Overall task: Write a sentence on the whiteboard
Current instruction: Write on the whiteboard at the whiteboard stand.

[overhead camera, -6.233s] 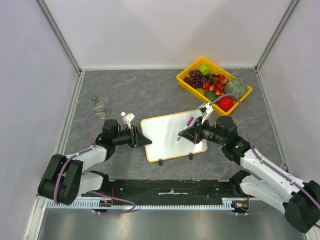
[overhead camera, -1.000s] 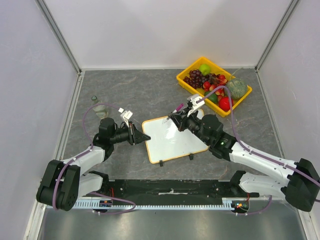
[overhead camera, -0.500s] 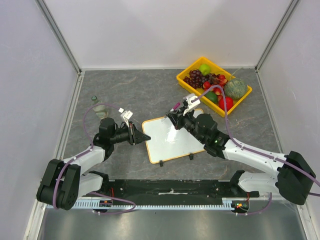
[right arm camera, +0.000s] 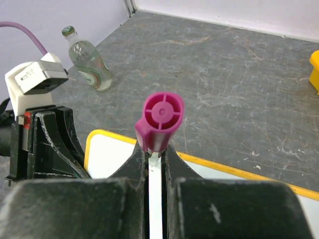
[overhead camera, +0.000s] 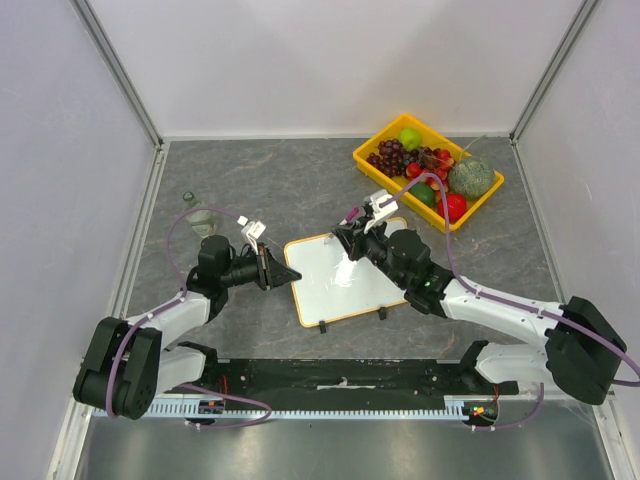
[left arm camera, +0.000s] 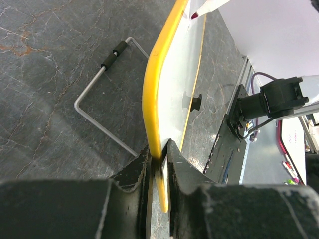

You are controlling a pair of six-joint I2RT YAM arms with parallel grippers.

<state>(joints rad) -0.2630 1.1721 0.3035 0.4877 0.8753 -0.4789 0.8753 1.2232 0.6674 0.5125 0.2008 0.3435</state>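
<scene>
The whiteboard (overhead camera: 335,292) lies tilted on the grey table, with a yellow-tan frame and two black feet at its near edge. My left gripper (overhead camera: 285,274) is shut on its left edge; the left wrist view shows the jaws (left arm camera: 160,155) pinching the frame (left arm camera: 154,94). My right gripper (overhead camera: 352,232) is shut on a marker (overhead camera: 352,214) with a magenta end, held over the board's far edge. The right wrist view shows the marker (right arm camera: 162,117) between the fingers and the board (right arm camera: 112,154) below. Its dark red tip (left arm camera: 196,15) is at the board. No sentence shows on the board.
A yellow fruit tray (overhead camera: 362,160) stands at the back right. A glass bottle (overhead camera: 200,215) stands at the left behind my left arm, also in the right wrist view (right arm camera: 89,59). A bent wire stand (left arm camera: 102,97) props the board up from underneath.
Over six seconds my right gripper has carried the marker from the board's right middle to its far edge. In the last half second it was still moving. My left gripper keeps its hold.
</scene>
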